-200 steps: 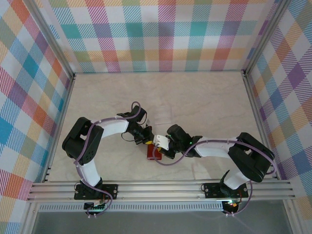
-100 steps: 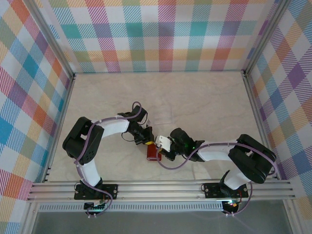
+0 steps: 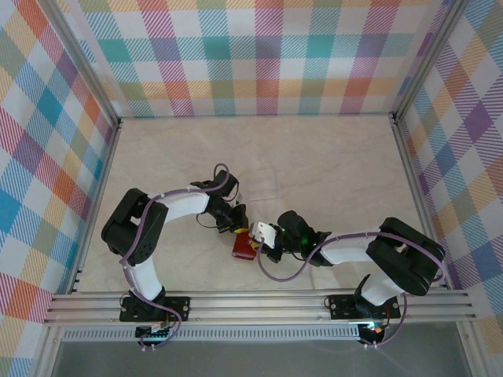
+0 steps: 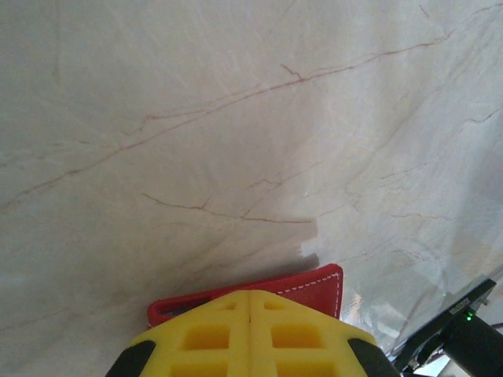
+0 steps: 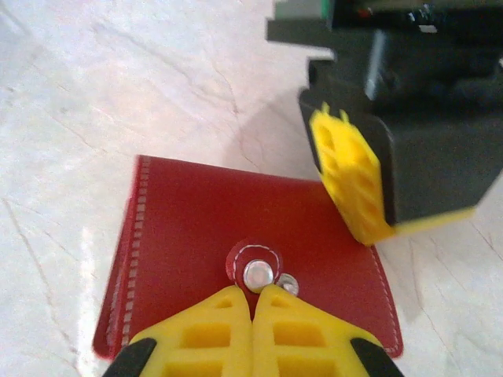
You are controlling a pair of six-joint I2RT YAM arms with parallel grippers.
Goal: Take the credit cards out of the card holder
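Right pincer (image 5: 253, 292): clenched at card holder (image 5: 196, 212) snap (image 5: 258, 273); holder nudged toward 9 o'clock (flap unopened, no cards out). Left pincer (image 4: 250, 302) clenched, resting on it.

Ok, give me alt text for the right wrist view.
A closed red card holder lies on the pale marble table, its silver snap right at the shut yellow tips of the right gripper. The left gripper, also shut, sits at its right edge.

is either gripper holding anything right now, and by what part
The right gripper seems to pinch the card holder by its snap tab; the left gripper is shut at its edge, hold unclear.
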